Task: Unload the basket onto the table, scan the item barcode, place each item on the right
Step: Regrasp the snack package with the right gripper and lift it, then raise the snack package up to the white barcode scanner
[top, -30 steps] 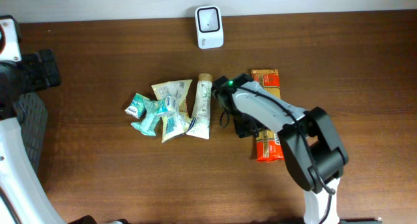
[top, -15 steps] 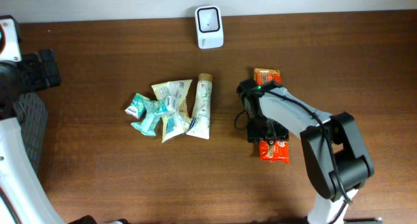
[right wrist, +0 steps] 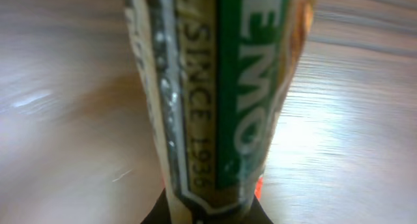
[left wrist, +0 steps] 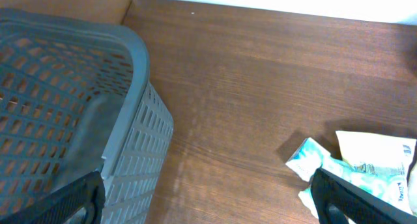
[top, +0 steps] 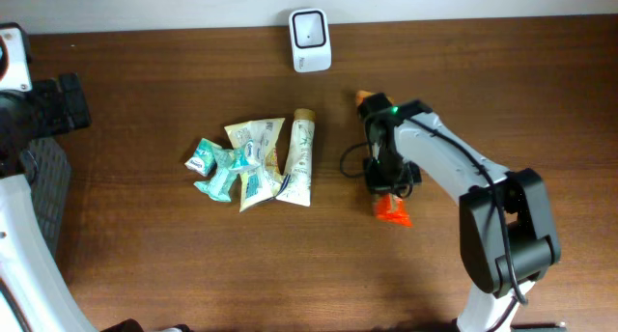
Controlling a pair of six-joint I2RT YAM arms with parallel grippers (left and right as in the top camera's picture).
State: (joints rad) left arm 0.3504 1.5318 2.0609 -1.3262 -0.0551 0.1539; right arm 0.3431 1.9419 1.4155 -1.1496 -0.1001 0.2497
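Right gripper (top: 388, 173) was clamped on the packet (top: 392, 212), turned on edge, right of centre. Scanner (top: 310, 27) stood well apart, so the barcode was judged not yet presented. Left gripper (left wrist: 208, 201) was spread wide, empty, by the basket (left wrist: 65, 87).

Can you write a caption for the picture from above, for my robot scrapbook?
The right gripper holds an orange snack packet near the white scanner on the brown table.
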